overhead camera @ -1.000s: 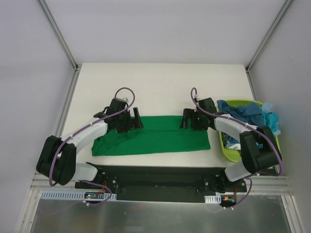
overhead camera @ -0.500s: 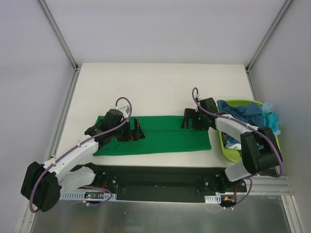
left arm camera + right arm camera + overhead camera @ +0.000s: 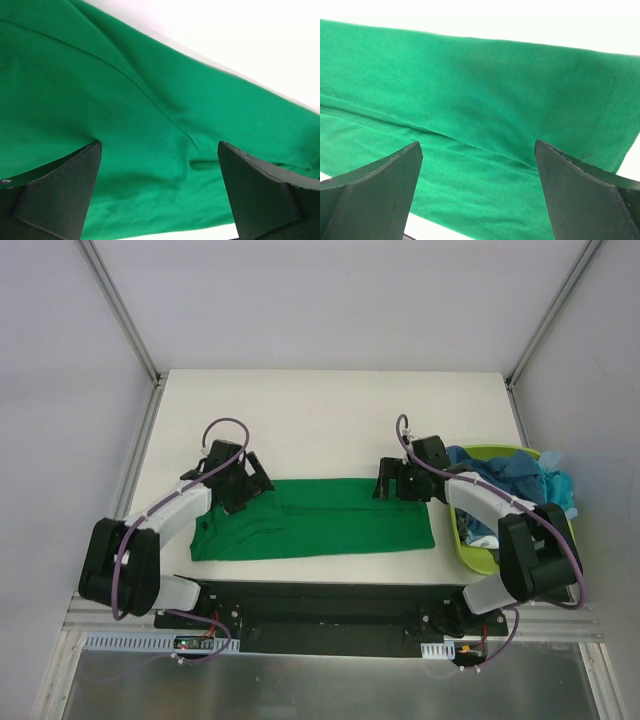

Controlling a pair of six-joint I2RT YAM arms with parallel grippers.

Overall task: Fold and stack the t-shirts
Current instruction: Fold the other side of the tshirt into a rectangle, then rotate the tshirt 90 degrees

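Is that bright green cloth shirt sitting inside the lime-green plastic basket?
No, the bright green cloth shirt lies spread on the white table, beside the lime-green plastic basket that holds blue clothes.

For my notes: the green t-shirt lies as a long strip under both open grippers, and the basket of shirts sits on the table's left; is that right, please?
Not quite: the basket sits on the table's right, as the top external view shows. The green t-shirt does lie as a strip under the open left gripper and right gripper.
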